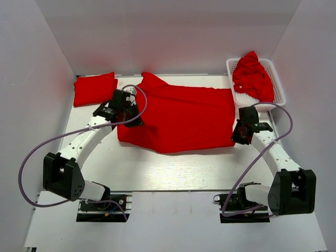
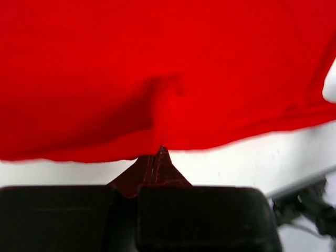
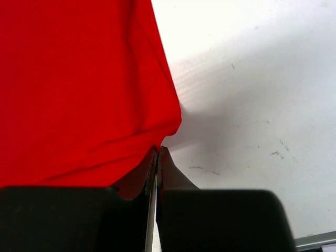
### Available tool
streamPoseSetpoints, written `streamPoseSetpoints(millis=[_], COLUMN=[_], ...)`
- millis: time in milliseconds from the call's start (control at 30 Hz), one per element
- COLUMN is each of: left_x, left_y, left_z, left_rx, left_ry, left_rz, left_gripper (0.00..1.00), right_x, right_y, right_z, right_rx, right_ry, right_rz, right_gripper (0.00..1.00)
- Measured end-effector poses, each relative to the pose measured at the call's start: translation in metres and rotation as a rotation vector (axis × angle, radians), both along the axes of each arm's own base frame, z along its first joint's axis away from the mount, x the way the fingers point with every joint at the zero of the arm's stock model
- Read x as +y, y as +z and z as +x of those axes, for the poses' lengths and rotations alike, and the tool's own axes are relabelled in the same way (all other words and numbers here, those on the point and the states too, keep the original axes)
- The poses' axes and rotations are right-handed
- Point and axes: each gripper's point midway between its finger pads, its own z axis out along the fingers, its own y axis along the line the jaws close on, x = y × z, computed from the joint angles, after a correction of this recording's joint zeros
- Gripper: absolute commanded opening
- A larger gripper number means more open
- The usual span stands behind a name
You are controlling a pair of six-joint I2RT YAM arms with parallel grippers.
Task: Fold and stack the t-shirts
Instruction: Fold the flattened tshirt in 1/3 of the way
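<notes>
A large red t-shirt (image 1: 181,118) lies spread across the middle of the table. My left gripper (image 1: 137,122) is shut on its left edge; in the left wrist view the closed tips (image 2: 159,152) pinch the cloth hem (image 2: 157,79). My right gripper (image 1: 234,137) is shut on the shirt's lower right corner; in the right wrist view the tips (image 3: 158,149) meet at the cloth's corner (image 3: 79,94). A folded red t-shirt (image 1: 94,89) lies at the far left. Another crumpled red t-shirt (image 1: 252,76) sits in the basket.
A white lattice basket (image 1: 278,84) stands at the far right corner. White walls enclose the table on three sides. The table front edge with the arm bases (image 1: 102,207) is near. Bare white table (image 3: 252,79) lies right of the shirt.
</notes>
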Motion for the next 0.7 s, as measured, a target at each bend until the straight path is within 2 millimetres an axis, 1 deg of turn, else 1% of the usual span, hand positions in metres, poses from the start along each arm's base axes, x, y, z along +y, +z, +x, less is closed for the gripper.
streamPoseSetpoints(millis=[133,233,333,533,633,700], left_x=[0.005,0.008,0.010,0.009,0.010,0.011], left_y=[0.022,0.030,0.028,0.013,0.015,0.019], left_z=[0.031,0.051,0.068,0.096,0.111,0.123], left_rx=[-0.143,-0.235,-0.291,-0.352,-0.396,-0.431], left_ry=[0.018,0.008,-0.018,-0.074,-0.097,-0.112], left_rz=[0.048,0.088,0.129,0.198,0.226,0.242], left_gripper=[0.00,0.00,0.00,0.00,0.00,0.00], right_x=[-0.002,-0.002,-0.004,-0.009,-0.011,-0.011], right_y=[0.009,0.012,0.015,0.019,0.025,0.026], right_z=[0.015,0.027,0.037,0.048,0.058,0.063], right_rx=[-0.021,-0.028,-0.034,-0.040,-0.050,-0.051], right_ry=[0.012,0.017,0.022,0.018,0.022,0.022], right_rz=[-0.021,-0.035,-0.049,-0.084,-0.102,-0.110], right_gripper=[0.00,0.00,0.00,0.00,0.00,0.00])
